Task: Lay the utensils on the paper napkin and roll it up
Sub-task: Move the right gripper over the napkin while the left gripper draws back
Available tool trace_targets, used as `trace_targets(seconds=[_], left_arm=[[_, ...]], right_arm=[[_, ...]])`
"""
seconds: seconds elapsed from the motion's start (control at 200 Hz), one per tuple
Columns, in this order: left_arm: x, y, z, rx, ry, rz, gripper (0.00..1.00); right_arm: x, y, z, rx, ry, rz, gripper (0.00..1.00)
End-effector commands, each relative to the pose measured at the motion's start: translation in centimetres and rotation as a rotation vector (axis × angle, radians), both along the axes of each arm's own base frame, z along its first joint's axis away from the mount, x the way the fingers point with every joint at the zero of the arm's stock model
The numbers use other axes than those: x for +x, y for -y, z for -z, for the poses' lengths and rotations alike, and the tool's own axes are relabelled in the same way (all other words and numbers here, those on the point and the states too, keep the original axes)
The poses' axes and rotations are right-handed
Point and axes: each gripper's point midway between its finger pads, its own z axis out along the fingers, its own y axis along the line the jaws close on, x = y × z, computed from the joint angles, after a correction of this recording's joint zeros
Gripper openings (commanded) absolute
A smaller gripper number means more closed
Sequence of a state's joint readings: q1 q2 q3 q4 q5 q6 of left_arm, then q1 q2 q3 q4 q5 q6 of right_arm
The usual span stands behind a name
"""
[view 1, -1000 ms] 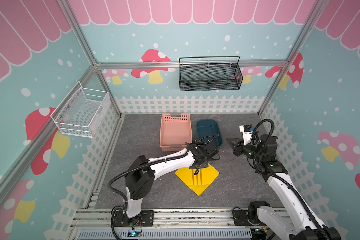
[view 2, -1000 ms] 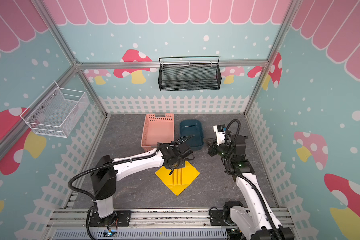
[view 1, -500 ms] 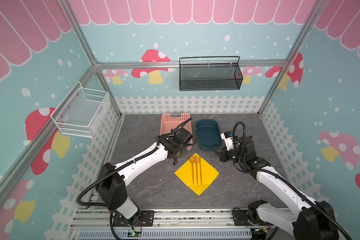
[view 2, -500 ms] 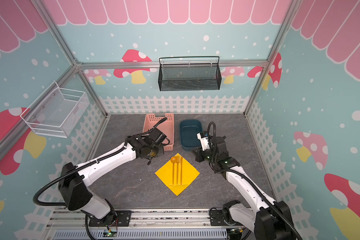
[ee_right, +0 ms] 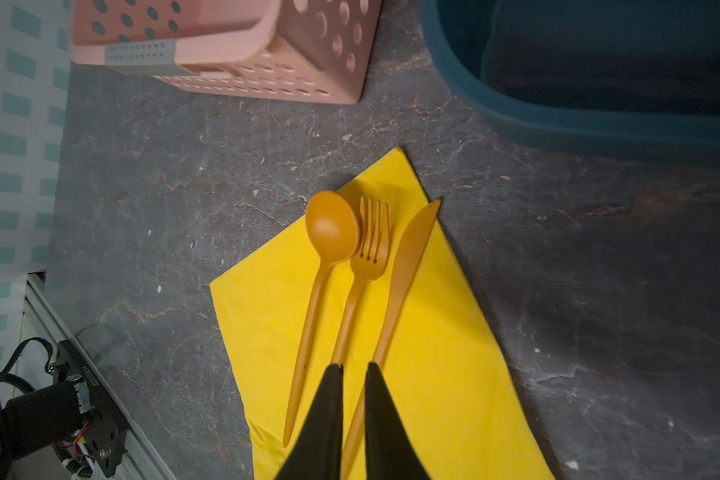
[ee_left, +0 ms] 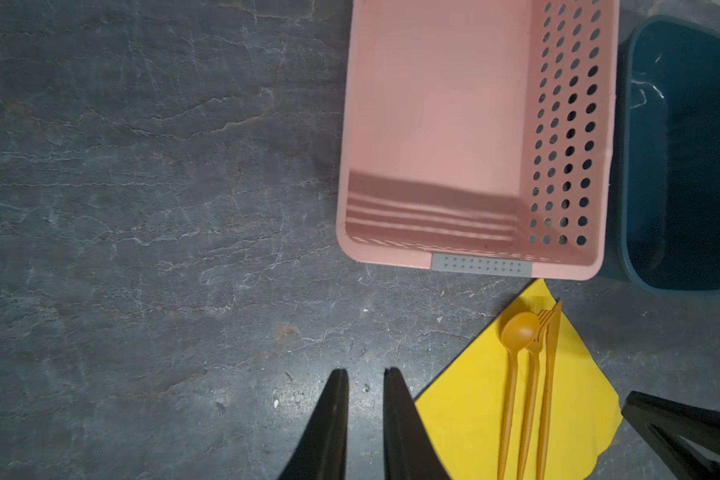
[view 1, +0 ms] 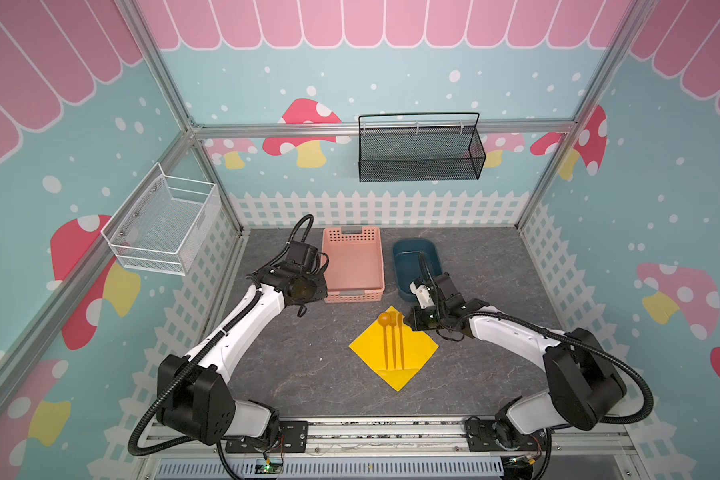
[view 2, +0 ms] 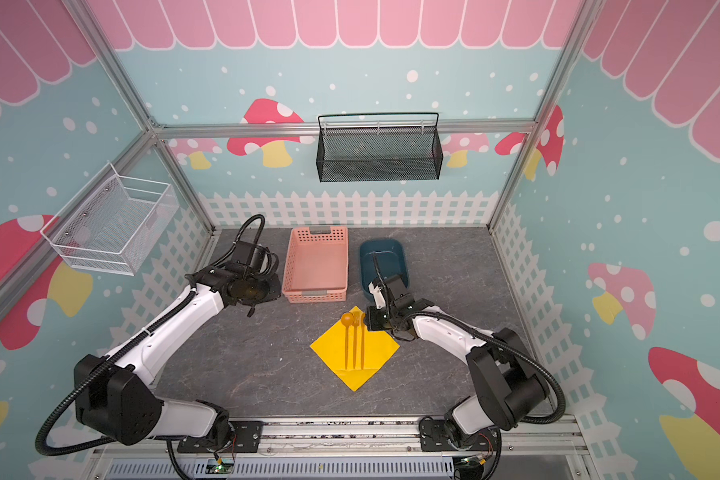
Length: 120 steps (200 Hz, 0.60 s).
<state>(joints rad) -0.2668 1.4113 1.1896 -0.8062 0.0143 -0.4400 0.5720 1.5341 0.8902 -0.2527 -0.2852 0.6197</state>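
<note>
Both top views are showing 3 utensils (view 1: pixel 393 338), 1 paper napkin (view 1: pixel 418 348), 1 pink basket (view 1: pixel 352 266), 1 blue tub (view 1: pixel 412 259), 2 wall baskets (view 1: pixel 163 224) (view 1: pixel 418 160) and 2 robot arms (view 1: pixel 246 324) (view 1: pixel 512 334).

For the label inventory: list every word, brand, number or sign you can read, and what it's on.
None can be read.
Black bracket: faint white print, too blurred to read.
Pink basket, blue tub, napkin, utensils: no print.

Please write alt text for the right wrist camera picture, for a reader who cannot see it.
An orange spoon, fork and knife lie side by side on a yellow napkin on a dark table. The right gripper, jaws slightly apart, partly hides the handles; a pink basket and a blue tub stand beyond.
</note>
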Motion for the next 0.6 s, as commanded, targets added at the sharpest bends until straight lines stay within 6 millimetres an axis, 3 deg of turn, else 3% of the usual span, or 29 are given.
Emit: trace_targets(seconds=[0.0,0.25,0.595], left_arm=[[0.5,-0.6,-0.2,-0.055,0.037,0.050,0.20],[0.3,-1.5,-0.8,-0.116,0.070,-0.008,0.20],[-0.2,-1.3,0.3,-0.158,0.045,-0.021,0.20]], right_arm=[[-0.4,0.1,1.4,-0.107,-0.076,0.032,0.15],[-0.5,0.7,3.8,-0.264,-0.155,0.081,0.21],[-2.1,0.1,5.9,-0.312,-0.245,0.122,0.21]])
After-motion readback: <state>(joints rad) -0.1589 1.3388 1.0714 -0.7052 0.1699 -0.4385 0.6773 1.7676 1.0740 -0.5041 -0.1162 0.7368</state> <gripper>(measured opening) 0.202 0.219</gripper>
